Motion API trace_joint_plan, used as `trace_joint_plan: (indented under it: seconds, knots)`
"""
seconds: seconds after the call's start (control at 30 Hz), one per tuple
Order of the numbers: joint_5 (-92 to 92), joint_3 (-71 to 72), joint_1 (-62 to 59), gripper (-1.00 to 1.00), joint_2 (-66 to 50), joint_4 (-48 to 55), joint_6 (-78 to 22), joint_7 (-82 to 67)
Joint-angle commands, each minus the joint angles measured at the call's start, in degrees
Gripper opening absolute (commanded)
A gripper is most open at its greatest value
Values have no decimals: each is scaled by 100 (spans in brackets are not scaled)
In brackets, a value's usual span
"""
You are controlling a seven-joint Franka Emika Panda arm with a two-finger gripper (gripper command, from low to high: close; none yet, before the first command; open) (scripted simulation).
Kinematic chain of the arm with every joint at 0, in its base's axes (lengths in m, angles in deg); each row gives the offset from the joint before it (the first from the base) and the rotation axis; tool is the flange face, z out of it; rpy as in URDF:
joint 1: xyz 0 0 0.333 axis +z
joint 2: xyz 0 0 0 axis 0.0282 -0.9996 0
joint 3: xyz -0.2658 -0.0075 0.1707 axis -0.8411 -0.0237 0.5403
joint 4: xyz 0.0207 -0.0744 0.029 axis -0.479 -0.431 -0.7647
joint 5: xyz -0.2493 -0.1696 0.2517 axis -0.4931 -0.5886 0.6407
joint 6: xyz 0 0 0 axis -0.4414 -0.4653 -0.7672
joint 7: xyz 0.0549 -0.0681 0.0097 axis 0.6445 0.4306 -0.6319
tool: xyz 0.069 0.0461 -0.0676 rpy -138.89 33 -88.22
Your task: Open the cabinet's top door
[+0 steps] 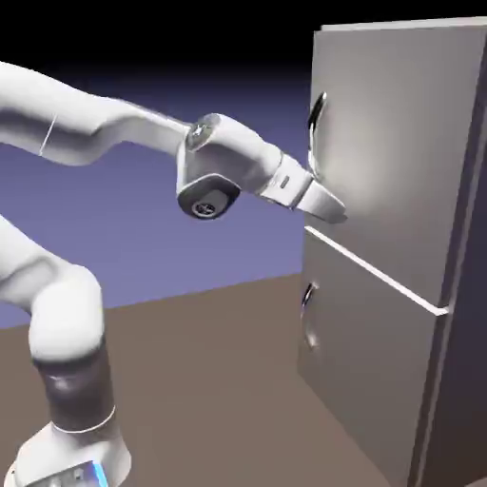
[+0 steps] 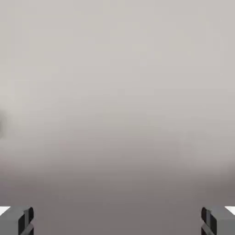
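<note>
Exterior view, curved metal handle [image 1: 315, 138], smooth flat grey top door [image 1: 395, 162]

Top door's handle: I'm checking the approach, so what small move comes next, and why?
Probably shift the open end effector up toward the handle: the hand view shows only bare door between its tips, and the handle curves above it.

Cabinet's [image 1: 380, 162] lower end and arm's [image 1: 71, 124] upper bend, both cut off by the exterior view's edges.
</note>
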Motion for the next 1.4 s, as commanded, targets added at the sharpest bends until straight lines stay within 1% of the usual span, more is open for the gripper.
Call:
trace_joint_plan:
  seconds: [0.0, 1.37]
  knots:
    - [250, 56, -45, 0, 38, 30, 2, -200]
    - [10357, 2325, -1885, 0, 1587, 1247, 77, -8310]
